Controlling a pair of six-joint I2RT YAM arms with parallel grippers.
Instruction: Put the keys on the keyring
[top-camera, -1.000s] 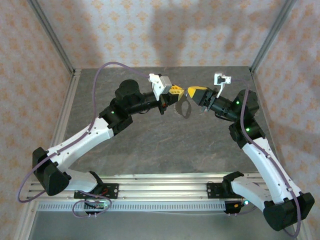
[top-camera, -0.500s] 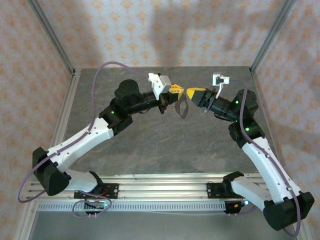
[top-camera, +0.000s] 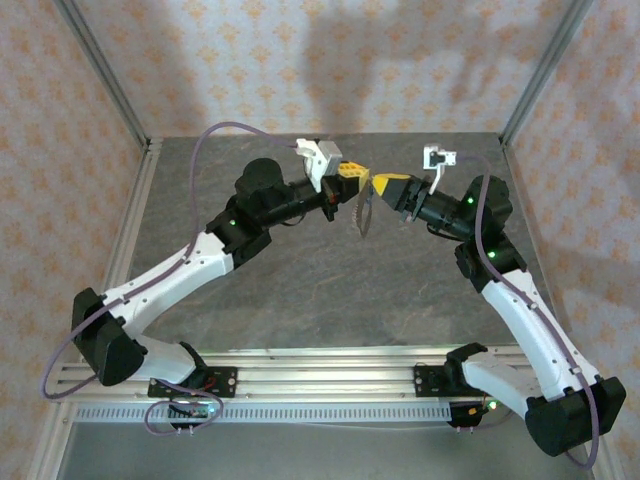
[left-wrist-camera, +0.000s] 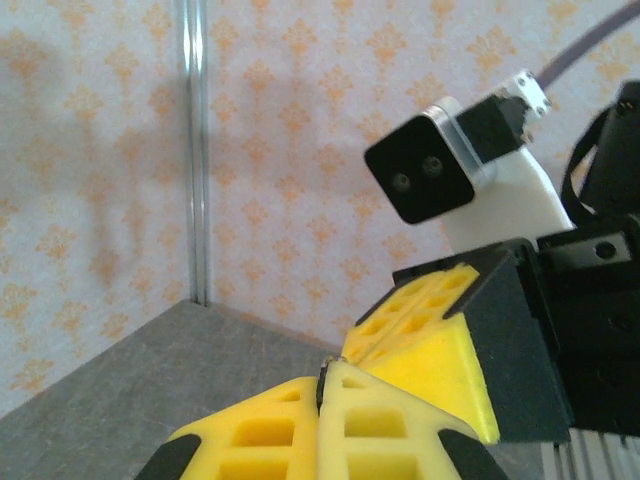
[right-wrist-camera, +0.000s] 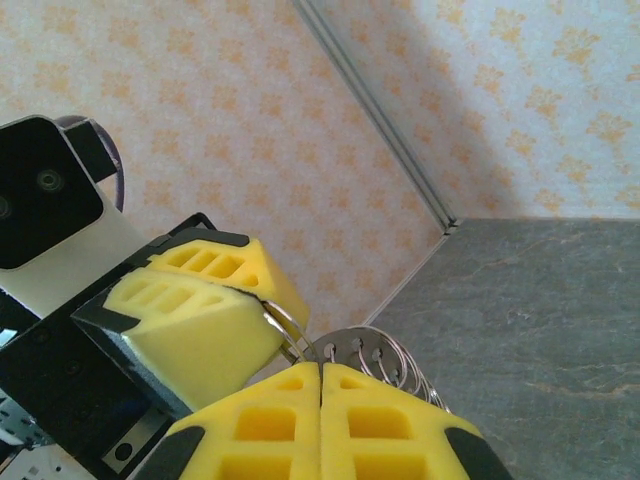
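Two robot arms bolted to a metal rail (top-camera: 320, 365) at the near edge of a grey stone-patterned table (top-camera: 330, 290) reach inward and meet above its far half. The left arm (top-camera: 190, 265) sweeps up from the lower left and the right arm (top-camera: 520, 300) rises from the lower right, both white and black, with green lights on their joints.

At the meeting point the left gripper (top-camera: 352, 172) and the right gripper (top-camera: 385, 185) stand tip to tip, almost touching. Each has its yellow fingers pressed together with no gap between them.

The keyring (top-camera: 362, 215) hangs in the air just below the two tips, clear of the tabletop. From above it is seen nearly edge-on as a thin pale loop.

The right wrist camera shows a thin wire coming out of the seam between the left gripper's fingers (right-wrist-camera: 215, 300). A short strand of small metal loops (right-wrist-camera: 370, 352) lies against the tips of the right gripper's fingers (right-wrist-camera: 270, 420). Whether the right gripper also pinches the ring cannot be told.

A purple cable (top-camera: 230, 130) arcs over the left arm. Behind the arms, a pale wall (top-camera: 330, 70) with an orange floral print and metal corner posts (top-camera: 100, 70) closes the scene.
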